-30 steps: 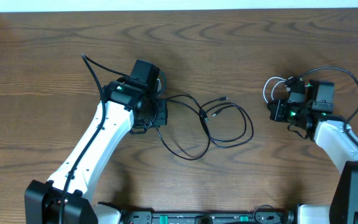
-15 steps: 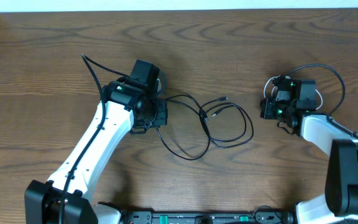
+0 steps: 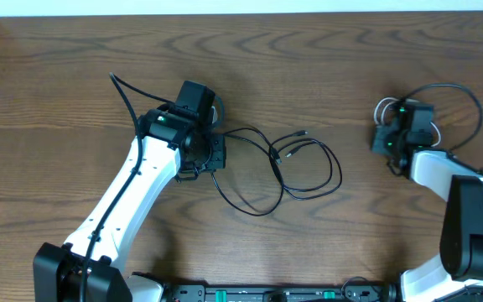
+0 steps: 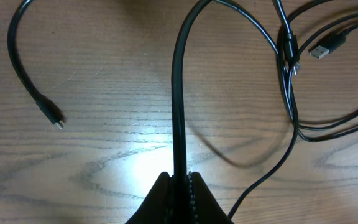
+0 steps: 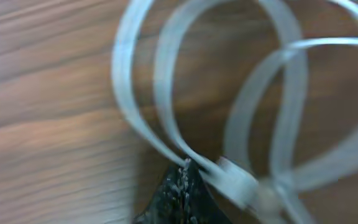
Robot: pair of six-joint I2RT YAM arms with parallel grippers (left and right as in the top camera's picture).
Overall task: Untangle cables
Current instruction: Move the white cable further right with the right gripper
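The left gripper (image 4: 179, 185) is pinched tight on a black cable (image 4: 180, 93); the right gripper (image 5: 185, 183) clamps the coiled white cable (image 5: 166, 87).

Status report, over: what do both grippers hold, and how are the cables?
Left gripper shut on black cable. Right gripper shut on white cable, apart from black ones. Black loops overlap at centre. Nothing else in the way.
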